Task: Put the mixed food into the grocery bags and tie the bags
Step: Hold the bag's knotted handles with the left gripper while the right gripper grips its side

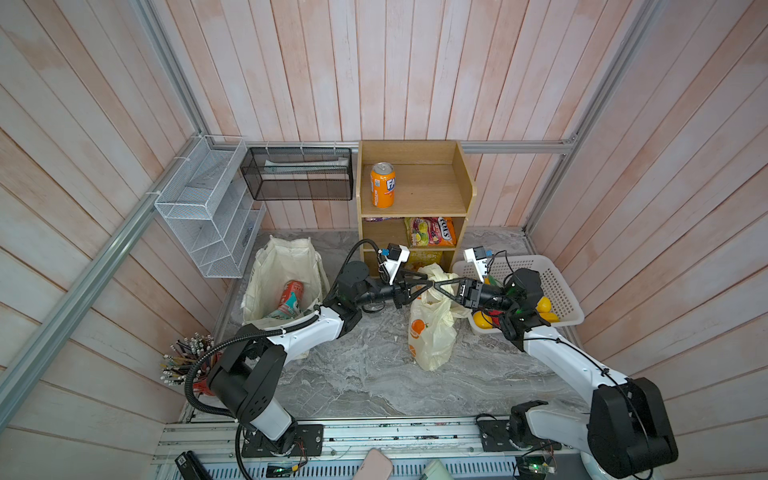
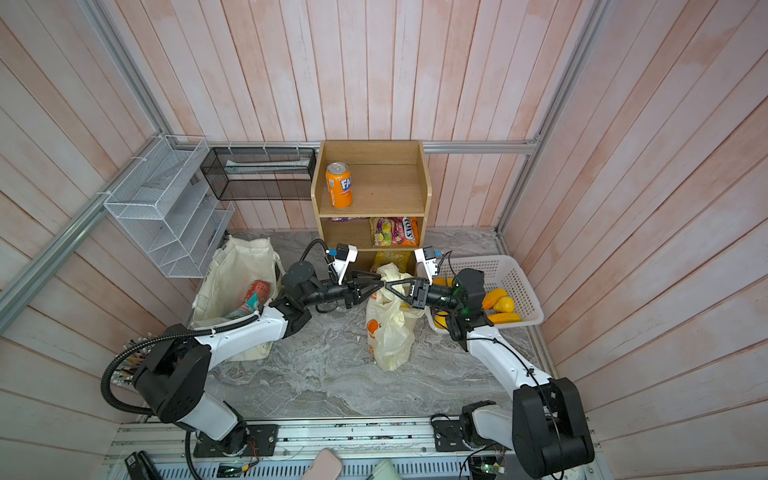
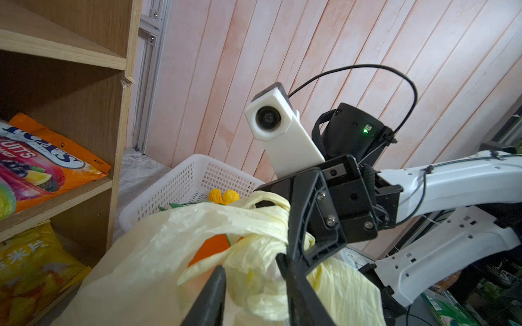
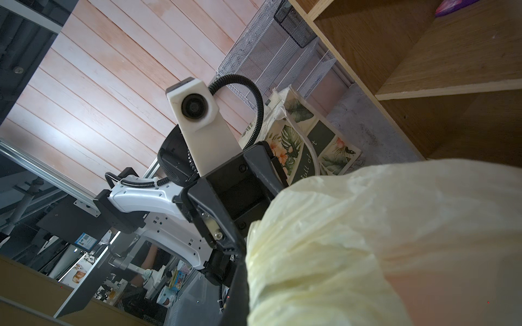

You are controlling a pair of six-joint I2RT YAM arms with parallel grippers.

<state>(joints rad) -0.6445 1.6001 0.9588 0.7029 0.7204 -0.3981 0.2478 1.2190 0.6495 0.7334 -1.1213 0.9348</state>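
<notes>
A pale-yellow plastic bag [image 1: 430, 336] [image 2: 388, 332] printed with oranges stands mid-table. Its twisted handles [image 3: 254, 225] rise to where both grippers meet tip to tip. My left gripper [image 1: 430, 286] [image 3: 254, 276] has its jaws partly apart around the bunched handle plastic, so it is open. My right gripper [image 1: 437, 286] [image 2: 387, 286] is shut on a handle; in the right wrist view the plastic [image 4: 367, 240] drapes over its dark finger [image 4: 240, 282]. The cream canvas tote [image 1: 282, 257] [image 2: 245, 253] stands open at left. Inside it lie the red can [image 1: 293, 291] and the teal packet [image 1: 286, 309].
A wooden shelf [image 1: 415, 199] behind the bag holds an orange soda can [image 1: 382, 185] and an orange-red candy packet [image 1: 430, 232]. A white perforated basket [image 1: 557, 282] with yellow fruit [image 1: 544, 305] sits right. Wire racks [image 1: 208, 208] hang on the left wall, with a pencil cup [image 1: 187, 361] front left.
</notes>
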